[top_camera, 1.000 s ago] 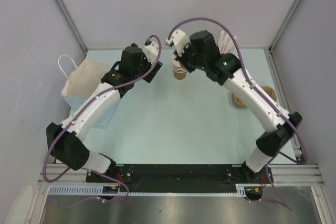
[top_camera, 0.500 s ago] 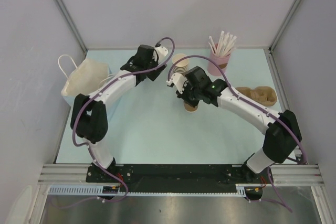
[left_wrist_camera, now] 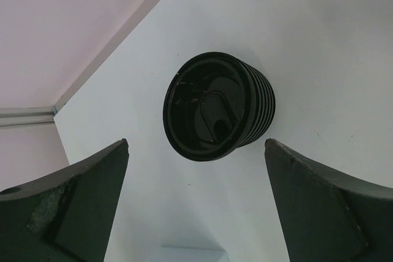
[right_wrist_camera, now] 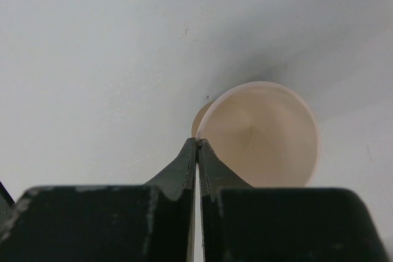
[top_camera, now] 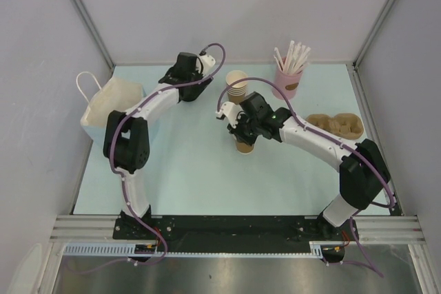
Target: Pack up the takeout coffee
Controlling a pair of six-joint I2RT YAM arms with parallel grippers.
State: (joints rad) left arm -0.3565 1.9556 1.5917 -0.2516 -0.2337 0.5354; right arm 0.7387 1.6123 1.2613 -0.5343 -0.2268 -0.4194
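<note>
One tapered brown kraft paper cup [top_camera: 244,145] is pinched by the right gripper [top_camera: 240,131] near the worktop's [top_camera: 193,170] middle, seen from above. Left wrist: the left gripper [left_wrist_camera: 196,145], spread wide and empty, frames a glossy, ribbed stack of black lids [left_wrist_camera: 215,105]. Right wrist: fingers [right_wrist_camera: 184,164] clamp the cup's thin rim; its inside is smooth cream.

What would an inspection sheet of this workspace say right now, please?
Surface: pale table, no spills seen.
Job's things: cup lidless, upright, mid-table; black lids near the back wall.
Clutter: cup stack, pink cup of sticks, carrier, paper bag.
Grippers: left gripper jaws open above the lids; right gripper jaws shut on the cup's rim.
Cables: purple cables loop off both arms.
Surroundings: grey walls on three sides.
</note>
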